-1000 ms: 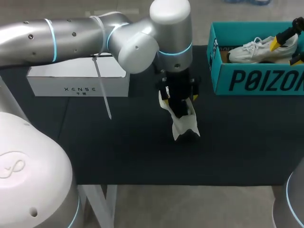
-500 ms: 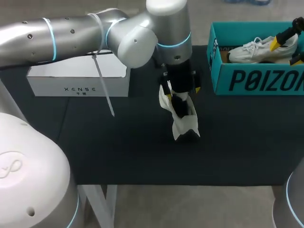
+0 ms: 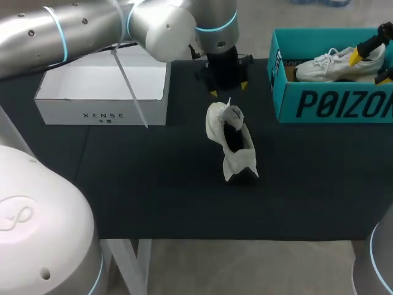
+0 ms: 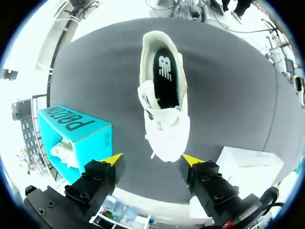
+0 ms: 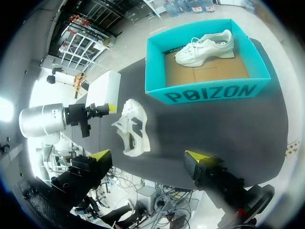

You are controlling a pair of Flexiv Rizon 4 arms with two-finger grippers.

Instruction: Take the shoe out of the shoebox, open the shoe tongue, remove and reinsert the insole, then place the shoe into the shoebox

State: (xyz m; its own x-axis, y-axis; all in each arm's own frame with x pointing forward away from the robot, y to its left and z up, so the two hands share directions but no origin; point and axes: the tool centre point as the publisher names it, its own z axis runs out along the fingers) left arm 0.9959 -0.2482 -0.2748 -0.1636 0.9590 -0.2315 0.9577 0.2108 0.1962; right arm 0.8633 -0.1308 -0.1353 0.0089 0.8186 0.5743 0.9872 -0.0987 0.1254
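Left tool (image 4: pixel 151 160), spread wide, over the white shoe (image 4: pixel 162 95), clear of it.

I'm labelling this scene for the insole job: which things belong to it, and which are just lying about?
Job: white shoe on the mat, its black insole, teal shoebox, left gripper.
Lying about: white box, second shoe in the shoebox.

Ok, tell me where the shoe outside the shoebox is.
Head view: the shoe sits mid-table, near the left gripper, between the white box and the teal shoebox.
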